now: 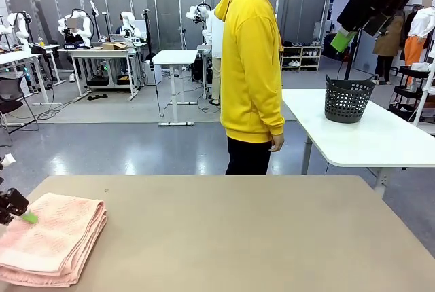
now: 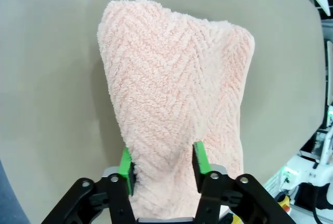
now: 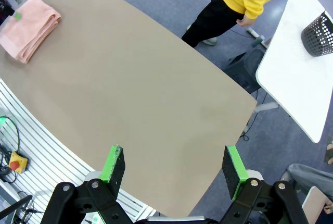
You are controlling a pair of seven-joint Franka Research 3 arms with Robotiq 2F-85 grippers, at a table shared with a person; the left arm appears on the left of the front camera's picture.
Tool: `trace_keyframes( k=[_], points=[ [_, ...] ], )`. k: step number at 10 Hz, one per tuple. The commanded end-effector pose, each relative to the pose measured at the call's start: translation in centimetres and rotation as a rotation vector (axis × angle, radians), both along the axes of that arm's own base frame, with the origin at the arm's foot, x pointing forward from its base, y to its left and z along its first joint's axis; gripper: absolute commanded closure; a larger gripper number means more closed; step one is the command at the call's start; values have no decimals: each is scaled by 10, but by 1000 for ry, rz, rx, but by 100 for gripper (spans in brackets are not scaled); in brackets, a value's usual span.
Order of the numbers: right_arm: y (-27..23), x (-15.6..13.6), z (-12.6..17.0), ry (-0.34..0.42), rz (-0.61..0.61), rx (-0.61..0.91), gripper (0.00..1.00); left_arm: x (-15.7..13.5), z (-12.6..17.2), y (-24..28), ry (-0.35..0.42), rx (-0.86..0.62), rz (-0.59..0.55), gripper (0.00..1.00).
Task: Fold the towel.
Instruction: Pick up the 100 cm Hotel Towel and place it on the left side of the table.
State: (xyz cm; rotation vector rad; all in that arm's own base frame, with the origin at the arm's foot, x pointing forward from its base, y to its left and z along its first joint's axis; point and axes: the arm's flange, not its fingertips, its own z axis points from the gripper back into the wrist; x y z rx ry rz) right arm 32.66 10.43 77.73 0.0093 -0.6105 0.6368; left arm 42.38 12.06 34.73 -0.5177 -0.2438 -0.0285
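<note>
The salmon-pink towel lies folded into a thick stack at the near left corner of the tan table. In the left wrist view its herringbone surface stretches away from me, and its near end sits between the spread green pads of my left gripper, which is open. From the front, that gripper shows at the towel's left edge. High at the upper right my right gripper hangs open and holds nothing. Its own view has the pads wide apart above the table, the towel far off.
A person in a yellow hoodie stands at the far side of the table, arms down. Behind to the right, a black basket sits on a white table. A red emergency button lies below the table's near edge.
</note>
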Motion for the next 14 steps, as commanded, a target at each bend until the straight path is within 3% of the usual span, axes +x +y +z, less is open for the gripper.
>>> trace_keyframes(
  k=[1, 2, 6, 8, 9, 14],
  points=[
    [0, -1, 0, 3, -7, -5, 6, 1, 7, -3, 14, 71, 19, 8],
    [0, -1, 0, 3, -7, -5, 6, 2, 11, -3, 10, 72, 29, 0],
    [0, -1, 0, 3, -7, -5, 6, -4, 24, -11, 42, 111, 54, 0],
    [0, -1, 0, 3, -7, -5, 6, -14, 38, -18, 18, 104, 33, 0],
    [0, -1, 0, 3, -7, -5, 6, 0, 21, -6, 19, 75, 45, 0],
    [0, -1, 0, 3, -7, -5, 6, 0, 21, -6, 19, 75, 45, 0]
  ],
)
